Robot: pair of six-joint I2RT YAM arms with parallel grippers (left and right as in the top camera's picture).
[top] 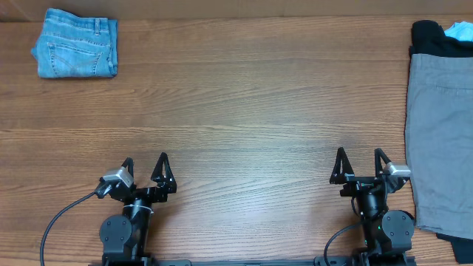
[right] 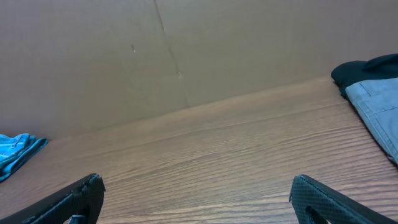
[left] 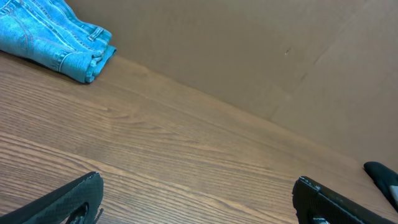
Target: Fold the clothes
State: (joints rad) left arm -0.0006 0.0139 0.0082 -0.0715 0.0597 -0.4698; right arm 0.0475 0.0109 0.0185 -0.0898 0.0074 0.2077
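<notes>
Wood tabletop, both jaws spread, grey clothes lying flat off to the right

A brown wood-grain tabletop (top: 244,103) fills my overhead feed, and both wrist cameras look across it to a plain brown board wall (left: 249,50). My left arm (top: 126,222) and right arm (top: 380,222) sit at the near edge, well apart from each other. The left jaws are open and hold nothing: on the left wrist feed I see one black tip in each lower corner and bare wood in the gap. The right jaws stand the same way, spread and empty, with bare wood between them on the right wrist feed.

The clothes (top: 443,133), a plain grey shorts-like garment, lie flat just to the right of the right jaws. They run from beside the jaws to well ahead of them along the tabletop's right side. From above, the cloth's near-left edge is close beside the right wrist, and I cannot tell whether the two touch. On the right wrist feed only part of the grey cloth shows, ahead and to the right of the jaws.

A black garment (top: 429,35) sticks out from under the far end of the grey one, with a scrap of light-blue cloth (top: 460,31) beside it in the corner. Folded light-blue denim jeans (top: 76,43) lie far ahead and to the left of the left jaws. A black cable (top: 55,222) loops out to the left of the left arm
</notes>
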